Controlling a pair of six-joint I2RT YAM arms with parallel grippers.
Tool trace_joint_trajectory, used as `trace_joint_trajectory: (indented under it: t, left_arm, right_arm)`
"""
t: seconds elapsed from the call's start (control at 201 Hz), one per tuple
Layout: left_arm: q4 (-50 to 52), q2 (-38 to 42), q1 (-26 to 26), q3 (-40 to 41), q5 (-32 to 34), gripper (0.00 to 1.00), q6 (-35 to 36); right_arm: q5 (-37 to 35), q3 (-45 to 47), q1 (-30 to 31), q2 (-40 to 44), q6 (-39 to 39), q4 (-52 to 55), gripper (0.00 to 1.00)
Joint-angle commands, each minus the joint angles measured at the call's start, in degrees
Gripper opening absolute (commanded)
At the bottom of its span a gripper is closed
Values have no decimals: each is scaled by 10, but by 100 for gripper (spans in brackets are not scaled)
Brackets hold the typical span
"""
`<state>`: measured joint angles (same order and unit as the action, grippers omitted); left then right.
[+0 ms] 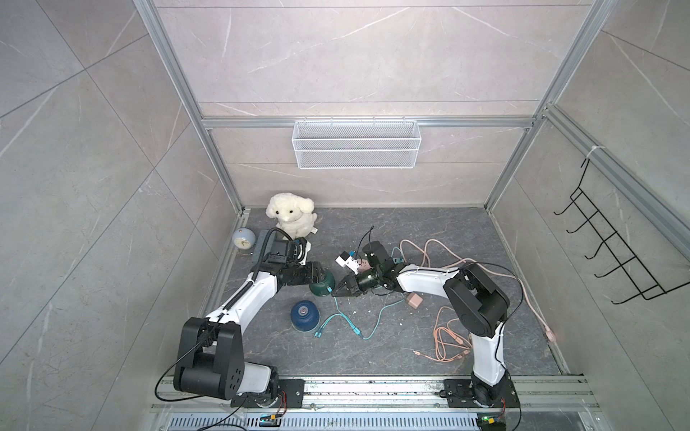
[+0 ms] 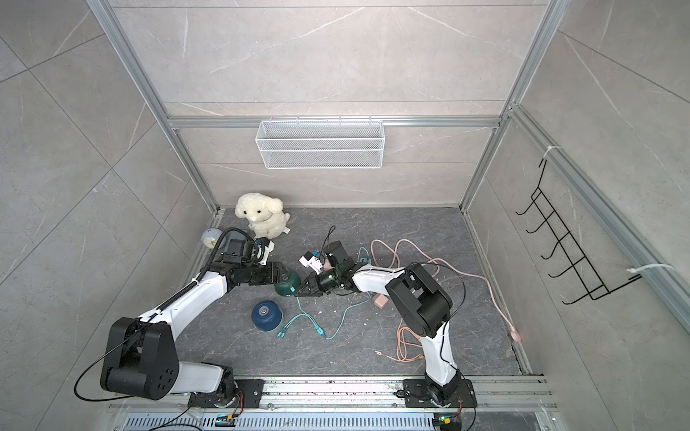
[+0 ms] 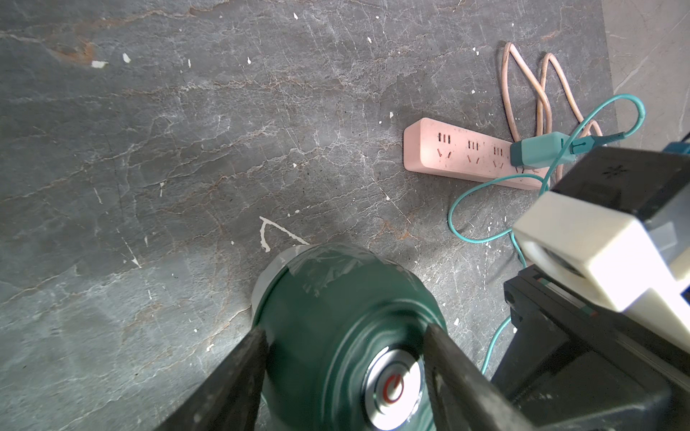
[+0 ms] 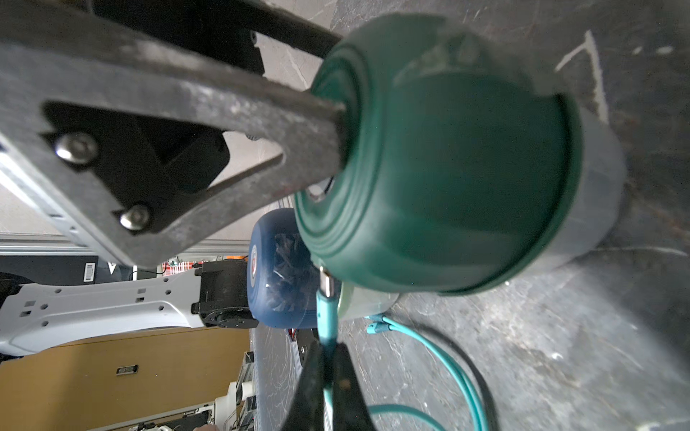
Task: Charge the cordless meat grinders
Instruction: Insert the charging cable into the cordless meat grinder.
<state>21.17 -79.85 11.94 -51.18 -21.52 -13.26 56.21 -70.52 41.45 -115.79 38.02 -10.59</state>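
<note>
**Green grinder braced as plug meets its port**

The left pincer (image 3: 345, 332) is clamped across the dome of the dark green grinder (image 4: 448, 168), its fingers (image 3: 235, 377) pressed to either side of the silver power button (image 3: 392, 388). The hold looks meant to stop the light plastic unit from sliding on the bench (image 1: 373, 358) while a connector is pushed in.

Reaching in from the right of the frame in both top views, the right pincer (image 4: 328, 347) is closed tight on the teal charging cable (image 4: 325, 317) just behind its metal plug, probably so the limp cord cannot buckle. The plug's tip meets the lower edge of the green dome; whether it is fully seated cannot be told.

The grinder stands between the two pincers, left of the bench's centre. A teal adapter (image 3: 537, 149) sits in the pink power strip (image 3: 459, 149), teal cord leading from it.

The dark blue grinder (image 1: 304, 313) stands below and left of the green one in the frame — loose teal connectors just beside it, apart from both pincers.
</note>
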Motion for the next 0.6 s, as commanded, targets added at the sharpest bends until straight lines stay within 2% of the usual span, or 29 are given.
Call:
trace_joint_trajectory:
  t: [0.0,0.597]
  left_arm:
    - [22,7,-1,9,-1,68,-2]
    - [20,7,-2,12,-1,68,-1]
  right_arm:
    - [3,-19,4,-11,13,-10,0]
    - [2,-19,0,1,9,-3,0]
